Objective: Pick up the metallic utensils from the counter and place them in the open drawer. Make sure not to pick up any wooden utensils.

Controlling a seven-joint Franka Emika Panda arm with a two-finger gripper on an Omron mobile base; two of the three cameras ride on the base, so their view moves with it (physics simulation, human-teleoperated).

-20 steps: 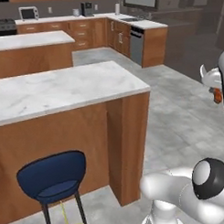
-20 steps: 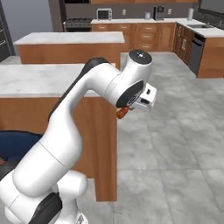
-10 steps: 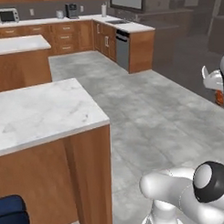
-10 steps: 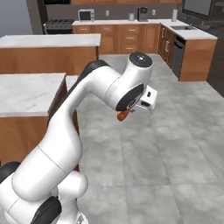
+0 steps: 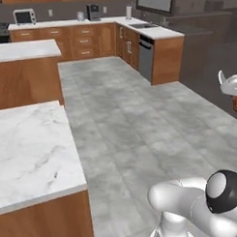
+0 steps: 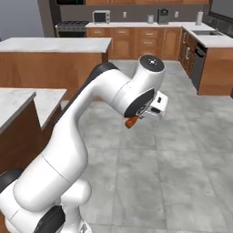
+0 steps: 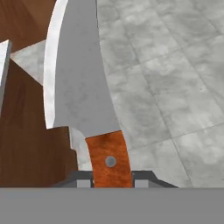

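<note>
Knife (image 7: pixel 81 74) sitting clamped in the pincer (image 7: pixel 109 177) by its reddish handle, grey blade pointing ahead, grey floor (image 7: pixel 175 78) lying beyond.

Two base cameras looking forward over a kitchen floor, one hand camera close on a blade.

The left base view looks ahead and down from behind the arm, with the white marble counter with grey veins (image 5: pixel 29 152) at 8 o'clock and the brown cabinet run with a dark dishwasher front (image 5: pixel 146 56) far off at 1 o'clock. The right base view faces the same way from the other side, sharing that cabinet run (image 6: pixel 200 63), the grey tiled floor (image 6: pixel 182 150) and the counter (image 6: pixel 13 102) at 9 o'clock. The hand view sits very near the grey-bladed knife with reddish-brown handle (image 7: pixel 78 87), floor tiles beyond.
</note>
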